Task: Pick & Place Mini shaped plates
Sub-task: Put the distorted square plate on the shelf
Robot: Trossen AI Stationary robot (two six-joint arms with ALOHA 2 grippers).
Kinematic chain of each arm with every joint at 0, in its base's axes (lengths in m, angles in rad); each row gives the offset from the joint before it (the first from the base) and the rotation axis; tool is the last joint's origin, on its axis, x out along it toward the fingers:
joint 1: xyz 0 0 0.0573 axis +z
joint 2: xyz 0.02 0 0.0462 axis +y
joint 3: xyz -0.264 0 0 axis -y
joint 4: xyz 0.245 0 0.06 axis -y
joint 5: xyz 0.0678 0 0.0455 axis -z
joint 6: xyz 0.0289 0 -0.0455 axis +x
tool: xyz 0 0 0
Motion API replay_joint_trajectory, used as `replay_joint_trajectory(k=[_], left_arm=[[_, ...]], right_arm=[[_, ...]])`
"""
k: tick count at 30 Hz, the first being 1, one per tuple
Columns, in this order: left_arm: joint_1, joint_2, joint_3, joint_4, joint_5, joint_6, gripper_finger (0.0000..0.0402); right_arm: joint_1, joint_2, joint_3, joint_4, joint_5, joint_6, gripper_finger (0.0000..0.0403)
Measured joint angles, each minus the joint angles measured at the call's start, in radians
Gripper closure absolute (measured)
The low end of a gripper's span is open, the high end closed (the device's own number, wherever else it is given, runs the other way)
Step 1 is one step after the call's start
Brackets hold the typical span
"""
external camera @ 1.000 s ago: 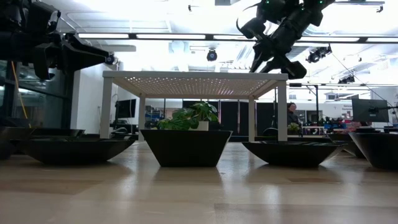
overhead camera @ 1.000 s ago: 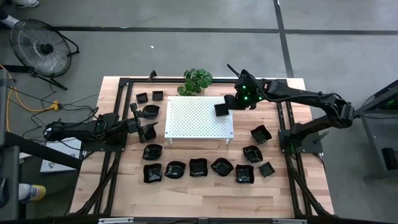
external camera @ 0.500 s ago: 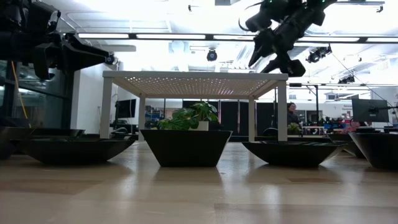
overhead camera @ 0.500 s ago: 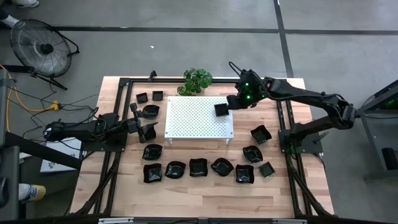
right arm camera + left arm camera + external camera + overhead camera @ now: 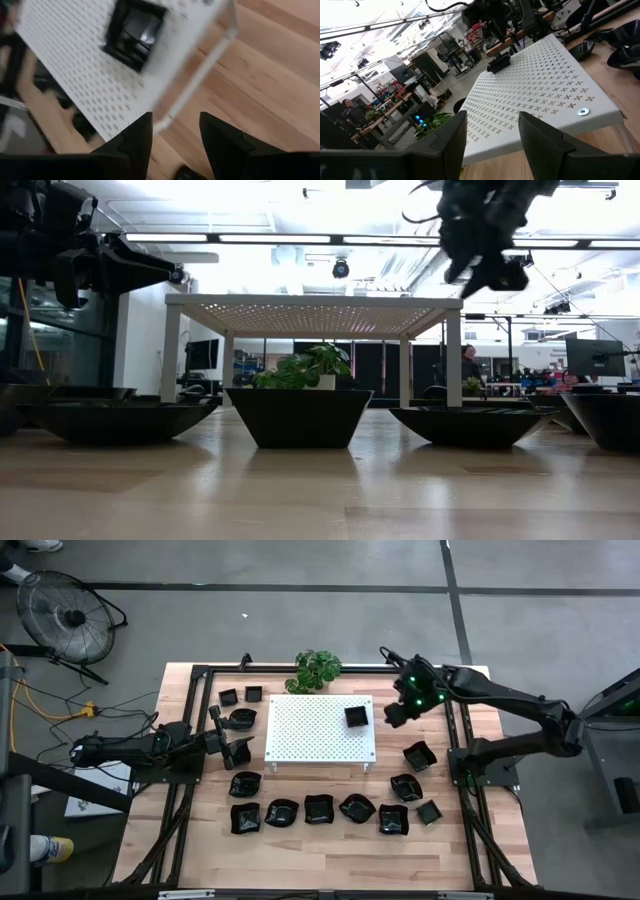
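My right gripper (image 5: pixel 396 716) hung empty, fingers spread, right of the white board (image 5: pixel 310 735), where the square plate (image 5: pixel 356 717) sat near the upper-right corner. That plate looked nudgeable off the edge if I swung back low. Left gripper (image 5: pixel 228 745) waited spread too; open wood at frame bottom.
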Motion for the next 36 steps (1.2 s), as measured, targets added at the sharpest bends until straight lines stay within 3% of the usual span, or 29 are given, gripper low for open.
replay_joint_trajectory(k=[11, 19, 24, 36], left_arm=[[0.000, 0.000, 0.000, 0.000, 0.000, 0.000, 0.0227], [0.000, 0.000, 0.000, 0.000, 0.000, 0.000, 0.0227], [0.000, 0.000, 0.000, 0.000, 0.000, 0.000, 0.0227], [0.000, 0.000, 0.000, 0.000, 0.000, 0.000, 0.0227]], right_arm=[[0.000, -0.119, -0.016, -0.356, 0.271, -0.069, 0.0241], [0.001, -0.239, -0.241, -0.280, 0.208, 0.016, 0.0242], [0.001, -0.298, -0.344, -0.206, 0.111, 0.043, 0.0240], [0.001, -0.282, -0.463, -0.144, 0.066, 0.089, 0.0249]])
